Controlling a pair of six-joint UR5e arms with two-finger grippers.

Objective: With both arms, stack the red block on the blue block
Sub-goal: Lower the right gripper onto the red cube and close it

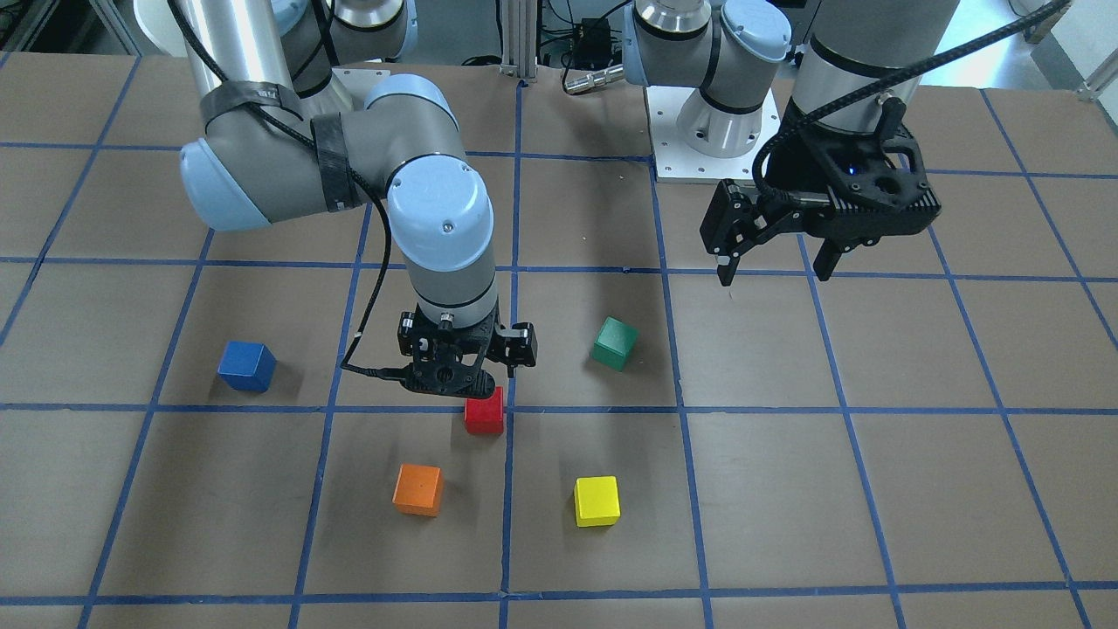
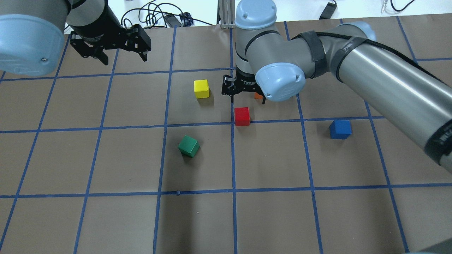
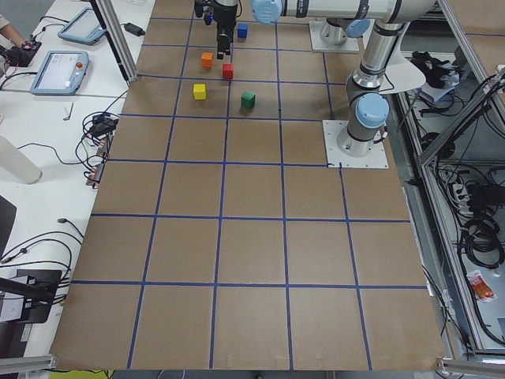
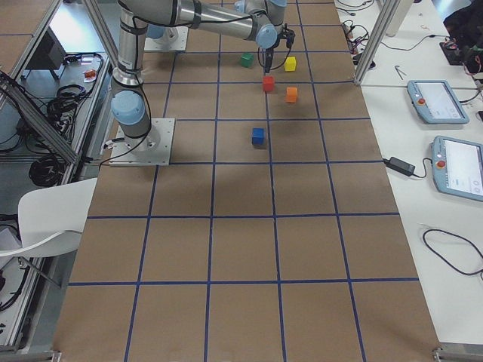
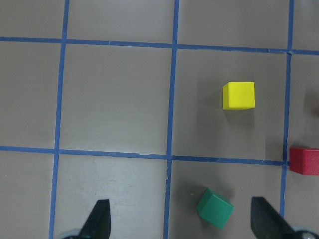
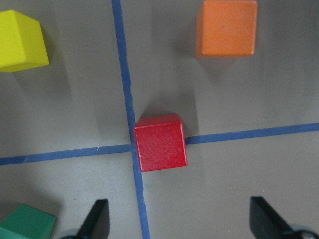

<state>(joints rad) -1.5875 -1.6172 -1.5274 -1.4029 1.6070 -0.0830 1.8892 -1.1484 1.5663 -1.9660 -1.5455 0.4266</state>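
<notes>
Overhead exterior view: the small matte red cube [image 2: 242, 116] sat on a crossing of the blue tape lines [image 2: 197, 124], about midway between the robot's edge of the brown paper-covered bench [image 2: 268, 218] and the operators' edge. The right arm's black two-finger claw [image 2: 247, 98] hung above it, pointing down, its fingers [image 6: 97, 221] spread apart and touching nothing. In the right wrist view the red cube lay just ahead of the gap between them.

The small blue cube [image 2: 340, 129] rested alone on the bench, well apart from the red one, toward the bench end on the robot's right, with its top bare.

The left arm's black claw [image 1: 774, 275] was held high over the bench, toward the end on the robot's left, its fingers wide apart and holding nothing.

A small orange cube [image 1: 417, 489] and a small yellow cube [image 1: 596, 501] stood near the red cube on the operators' side. A small green cube [image 1: 614, 342], turned askew to the tape grid, lay on the robot's side.
</notes>
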